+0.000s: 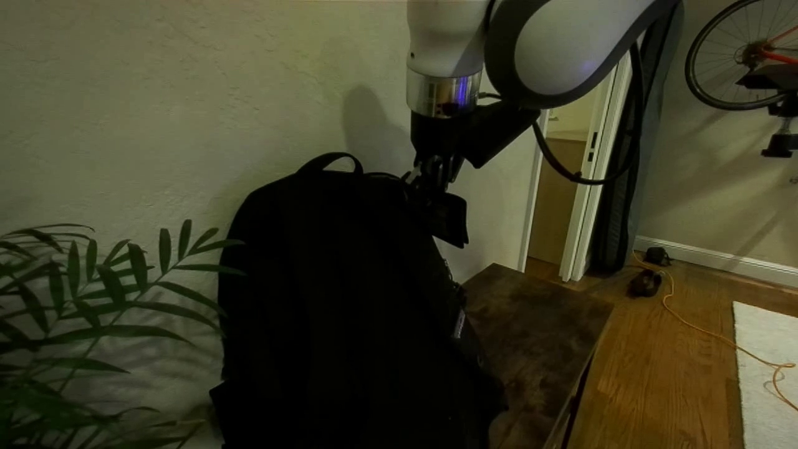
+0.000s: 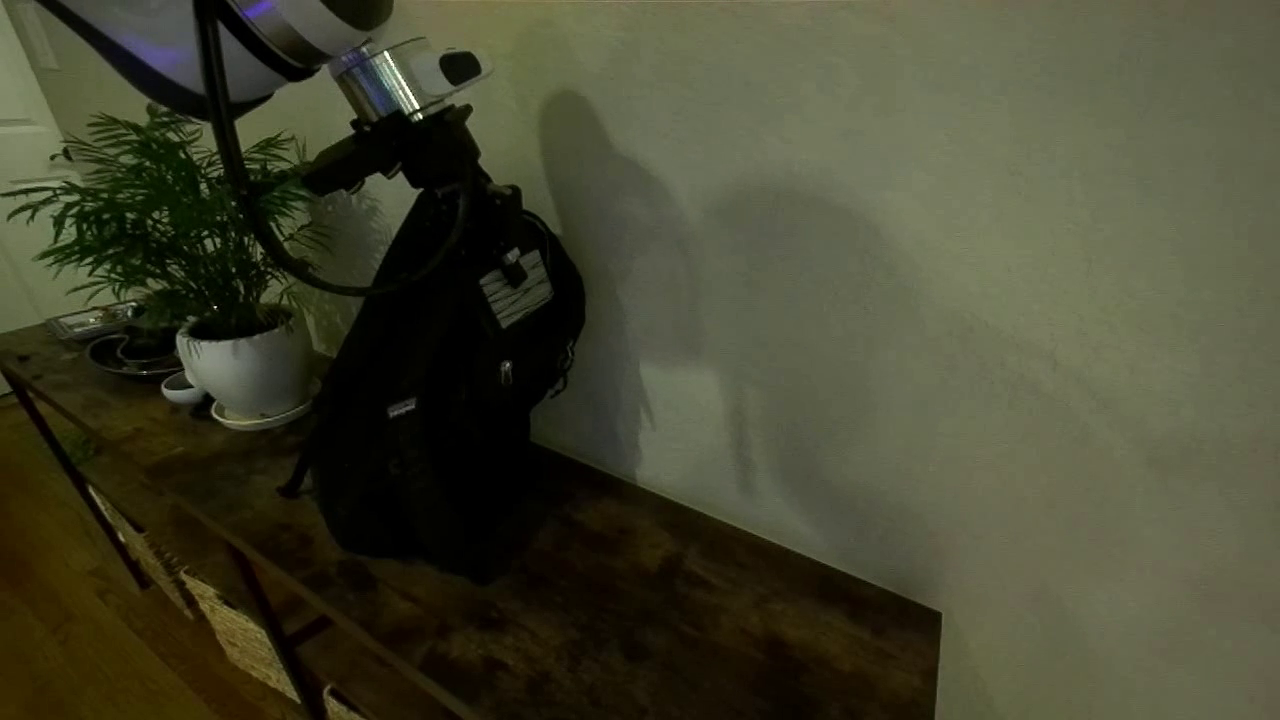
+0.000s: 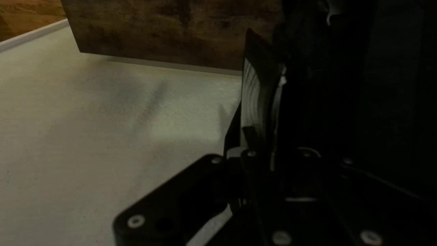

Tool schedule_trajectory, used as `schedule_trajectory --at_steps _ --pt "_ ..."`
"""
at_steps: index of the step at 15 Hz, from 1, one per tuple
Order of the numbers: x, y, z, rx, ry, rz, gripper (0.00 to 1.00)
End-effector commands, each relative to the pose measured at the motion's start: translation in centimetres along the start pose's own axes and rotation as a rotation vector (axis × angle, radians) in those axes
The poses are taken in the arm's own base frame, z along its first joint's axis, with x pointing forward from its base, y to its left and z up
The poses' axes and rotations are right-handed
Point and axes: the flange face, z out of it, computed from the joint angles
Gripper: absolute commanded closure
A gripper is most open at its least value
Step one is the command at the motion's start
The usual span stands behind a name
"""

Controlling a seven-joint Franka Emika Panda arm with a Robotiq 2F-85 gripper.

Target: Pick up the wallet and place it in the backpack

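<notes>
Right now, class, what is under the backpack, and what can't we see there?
The backpack stands on the brown wooden tabletop, which shows beside its base in an exterior view. The patch directly beneath is covered, so anything there cannot be seen.

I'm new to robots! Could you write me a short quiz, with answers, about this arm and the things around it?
1. Fill in: the plant beside the backpack grows in a ____ pot.
2. Choose: what do the jaws grip?
A) a coffee mug
B) the wallet
C) an apple
3. True or false: the wallet is already tucked fully inside the backpack.

Key:
1. White.
2. B.
3. False; it hangs outside, its pale face showing in an exterior view.
</notes>
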Motion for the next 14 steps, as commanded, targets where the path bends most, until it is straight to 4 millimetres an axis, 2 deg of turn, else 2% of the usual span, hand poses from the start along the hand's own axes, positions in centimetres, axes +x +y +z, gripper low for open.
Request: schedule_trajectory --at_steps 1,4,8,14 --pt "-2.4 1.1 1.7 0.010 -0.117 -0.003 0.93" --pt "-4.5 2.1 3.3 0.015 -0.217 0.009 0.93" --pt "-6.5 3.3 3.5 0.016 -0.288 0.038 0.93" --pt "-7.2 3.1 0.2 0.022 -0.273 0.035 0.93"
